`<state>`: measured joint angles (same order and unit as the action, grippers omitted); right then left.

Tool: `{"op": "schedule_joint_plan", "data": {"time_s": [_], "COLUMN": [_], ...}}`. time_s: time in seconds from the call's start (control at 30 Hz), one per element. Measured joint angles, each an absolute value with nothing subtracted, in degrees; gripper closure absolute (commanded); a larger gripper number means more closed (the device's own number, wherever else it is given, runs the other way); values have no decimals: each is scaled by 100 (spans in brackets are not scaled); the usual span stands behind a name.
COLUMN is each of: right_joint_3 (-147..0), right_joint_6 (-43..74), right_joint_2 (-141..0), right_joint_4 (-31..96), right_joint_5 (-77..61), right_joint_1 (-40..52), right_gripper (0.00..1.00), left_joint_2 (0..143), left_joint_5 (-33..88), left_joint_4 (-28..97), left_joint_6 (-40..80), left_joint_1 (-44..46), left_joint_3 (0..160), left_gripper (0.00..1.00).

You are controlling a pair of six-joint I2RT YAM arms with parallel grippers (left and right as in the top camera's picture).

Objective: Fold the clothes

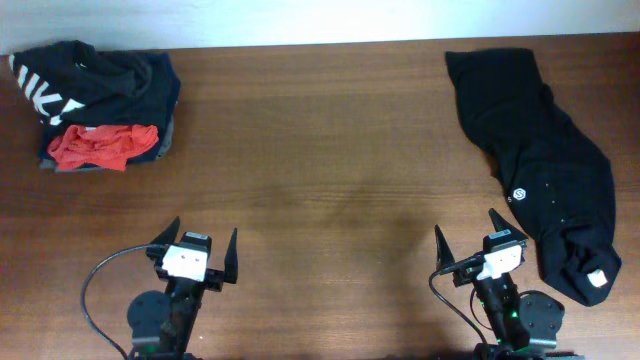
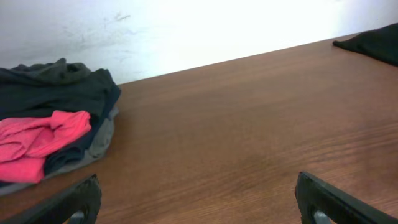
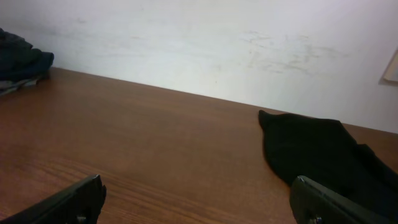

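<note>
Table (image 1: 330, 150): one wooden surface, carrying two separate groups of clothing.

Group one, far left corner: one pile (image 1: 100, 90) of crumpled garments. One dark shirt (image 1: 120, 70) on top bears white block lettering (image 1: 42, 95) at its left edge. One red garment (image 1: 100, 145) lies on the near side of the pile, and one grey garment (image 1: 168, 135) shows as a strip beneath. How many dark pieces the pile holds cannot be told.

Group two, right side: one black shirt (image 1: 540, 170), lying alone, stretched from the far edge toward the near right corner and loosely rumpled. It shows one small round white logo (image 1: 519, 194) and one white tag (image 1: 597, 279) at its near end.

Grippers: two, both at the near edge. The left gripper (image 1: 203, 235) has its jaws spread wide, with nothing between them. The right gripper (image 1: 465, 222) is likewise spread and empty, standing just beside the near end of the black shirt without touching it. The pile is well apart from both.
</note>
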<state>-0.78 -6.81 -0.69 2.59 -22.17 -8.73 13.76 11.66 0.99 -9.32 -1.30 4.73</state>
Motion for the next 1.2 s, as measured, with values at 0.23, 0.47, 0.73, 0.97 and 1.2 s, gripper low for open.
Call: {"op": "schedule_joint_plan", "data": {"time_s": [0.23, 0.47, 0.73, 0.97, 1.2], "right_joint_3": [-78, -78, -78, -78, -78], "right_joint_6": [-679, -681, -681, -683, -685], "right_joint_2": [-69, -69, -69, -69, -69], "right_joint_4": [259, 261, 259, 259, 259], "right_joint_5": [-2220, -2217, -2217, -2217, -2217], "right_joint_1": [-873, -873, -873, -873, -873], "right_gripper": [1, 1, 1, 1, 1], "left_joint_2": [978, 325, 80, 80, 80], "left_joint_5": [1181, 1184, 1186, 1186, 1186], "left_joint_4": [237, 685, 670, 670, 670], "left_joint_6": [-932, -930, -930, -930, -930], "left_joint_1": [-550, -707, -711, -711, -709], "left_joint_3": [314, 233, 233, 233, 233], "left_gripper": [1, 1, 1, 1, 1]}}
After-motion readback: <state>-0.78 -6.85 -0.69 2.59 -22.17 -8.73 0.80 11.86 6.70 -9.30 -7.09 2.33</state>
